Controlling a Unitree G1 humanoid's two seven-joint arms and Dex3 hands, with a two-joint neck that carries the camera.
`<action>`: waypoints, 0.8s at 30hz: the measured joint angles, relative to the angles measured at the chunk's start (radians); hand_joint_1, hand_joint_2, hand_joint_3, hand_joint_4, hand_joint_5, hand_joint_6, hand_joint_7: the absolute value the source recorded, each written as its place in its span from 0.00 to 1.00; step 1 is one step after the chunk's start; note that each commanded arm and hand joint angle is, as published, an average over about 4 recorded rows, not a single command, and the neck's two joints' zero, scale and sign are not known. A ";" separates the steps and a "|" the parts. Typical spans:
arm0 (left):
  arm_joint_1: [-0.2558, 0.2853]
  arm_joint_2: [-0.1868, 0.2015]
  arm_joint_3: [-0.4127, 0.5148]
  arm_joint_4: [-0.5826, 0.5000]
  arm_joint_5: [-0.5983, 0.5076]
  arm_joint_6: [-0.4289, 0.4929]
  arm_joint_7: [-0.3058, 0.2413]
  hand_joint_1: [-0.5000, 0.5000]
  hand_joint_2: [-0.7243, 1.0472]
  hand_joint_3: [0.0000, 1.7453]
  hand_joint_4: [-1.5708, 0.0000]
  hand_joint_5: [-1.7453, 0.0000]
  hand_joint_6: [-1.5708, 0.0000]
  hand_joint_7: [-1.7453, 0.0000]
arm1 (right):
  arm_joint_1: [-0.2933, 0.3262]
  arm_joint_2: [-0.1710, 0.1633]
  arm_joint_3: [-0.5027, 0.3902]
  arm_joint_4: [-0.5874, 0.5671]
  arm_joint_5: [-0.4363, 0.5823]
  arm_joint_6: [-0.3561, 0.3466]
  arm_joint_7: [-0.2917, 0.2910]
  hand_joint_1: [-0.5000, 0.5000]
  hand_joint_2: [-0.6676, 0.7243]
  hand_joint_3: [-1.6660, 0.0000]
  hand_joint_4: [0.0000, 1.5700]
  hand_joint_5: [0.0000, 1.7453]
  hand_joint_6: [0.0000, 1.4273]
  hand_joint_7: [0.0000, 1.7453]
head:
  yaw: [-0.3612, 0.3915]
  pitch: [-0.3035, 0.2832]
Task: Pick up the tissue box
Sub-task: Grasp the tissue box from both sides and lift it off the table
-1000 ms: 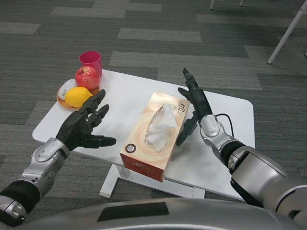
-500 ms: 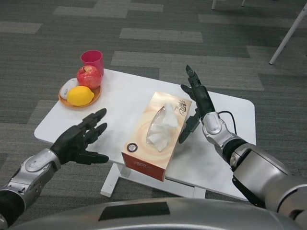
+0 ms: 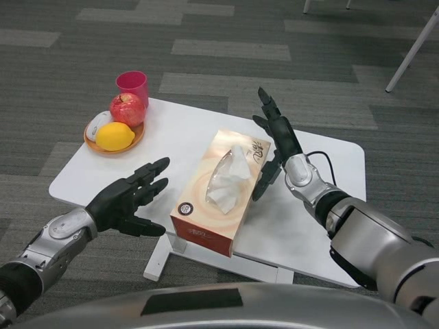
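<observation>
In the head view, the box (image 3: 221, 193) lies lengthwise on the white table (image 3: 185, 133), its near end at the table's front edge and its far end pointing away from us. A white tissue (image 3: 228, 179) stands crumpled out of the slot on top. Our left hand (image 3: 130, 199) hangs just beside the box's left wall, palm turned toward it, fingers spread and holding nothing; we see a gap between fingertips and cardboard. Our right hand (image 3: 276, 147) stands by the far right corner, fingers extended upward and apart, also empty; its thumb looks close to the right wall, but we cannot tell whether it touches.

We judge the box to be light, thin cardboard, stiff along its edges but prone to buckling in the middle of its long walls, with a printed skin that may slide against our fingers. The top is weakened by the slot, so we would avoid pressing there or catching the tissue. The two long side walls, taken low and near mid-length with one palm on each, seem the best hold; a moderate squeeze should do.

Off to the far left sit a plate (image 3: 92, 143) with a lemon (image 3: 114, 136) and an apple (image 3: 127, 109), and a pink cup (image 3: 132, 85) behind them, well apart from the box.
</observation>
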 measured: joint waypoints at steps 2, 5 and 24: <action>-0.009 0.000 -0.012 0.000 0.000 0.003 -0.001 1.00 0.90 0.00 1.00 0.94 1.00 1.00 | -0.005 0.002 0.010 0.002 0.000 0.001 -0.004 0.33 1.00 1.00 0.29 0.00 0.00 0.00 | -0.004 -0.002; -0.023 -0.001 -0.024 0.000 0.000 0.006 -0.005 1.00 0.90 0.00 1.00 0.94 1.00 1.00 | -0.010 0.005 0.015 0.005 0.000 0.005 -0.007 0.33 1.00 1.00 0.29 0.00 0.00 0.01 | -0.006 -0.004; -0.097 -0.007 -0.117 -0.002 -0.002 0.033 -0.011 1.00 0.90 0.00 1.00 0.94 1.00 1.00 | -0.023 0.007 0.016 0.009 0.000 0.009 -0.018 0.33 1.00 1.00 0.29 0.00 0.00 0.00 | -0.009 -0.007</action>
